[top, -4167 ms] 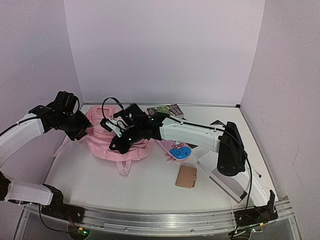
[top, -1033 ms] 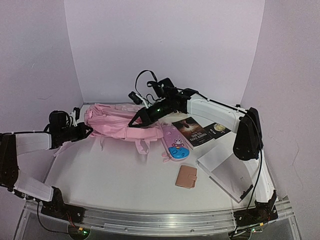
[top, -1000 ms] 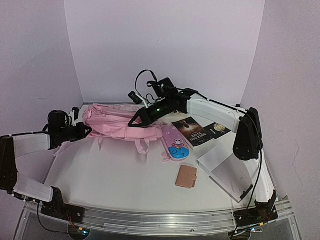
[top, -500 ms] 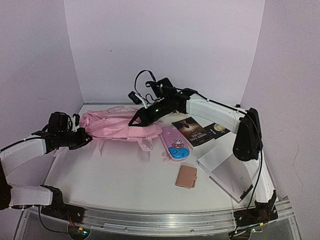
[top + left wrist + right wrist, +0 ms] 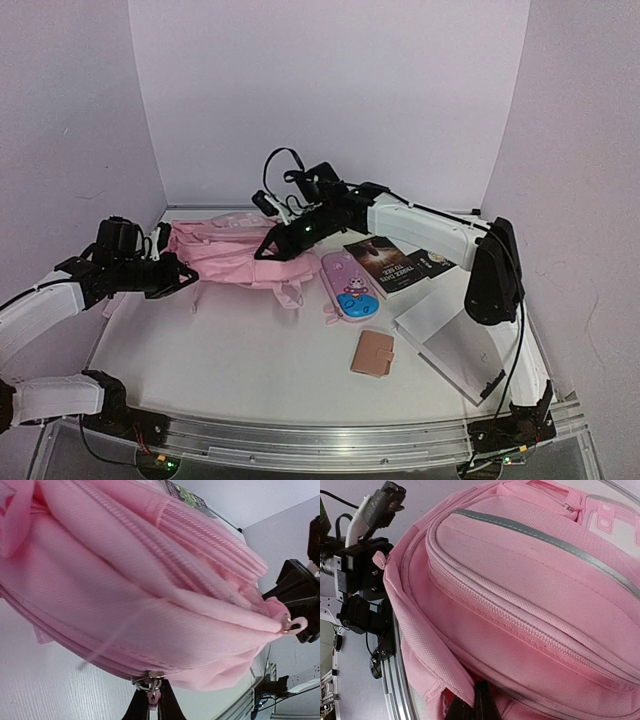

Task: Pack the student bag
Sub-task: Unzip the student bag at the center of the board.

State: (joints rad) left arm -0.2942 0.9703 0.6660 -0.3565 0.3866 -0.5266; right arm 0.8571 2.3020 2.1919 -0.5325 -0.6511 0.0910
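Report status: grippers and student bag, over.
Left gripper shut on the student bag zipper pull. Right gripper shut on its fabric. Pink case beside it, not blocking.

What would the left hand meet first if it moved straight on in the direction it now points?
The large soft pink fabric backpack: the left hand is shut on its zipper pull, and the fabric fills the wrist view just ahead.

Little legible text anywhere in view. Pale lettering on the dark book cover [image 5: 380, 262], at three o'clock of the pink case [image 5: 350, 285], reads "THREE DAYS TO SEE". Faint mark on the black booklet [image 5: 432, 262], further toward three o'clock, blurred. Print on the green-patterned cover [image 5: 182, 491] likewise unreadable.
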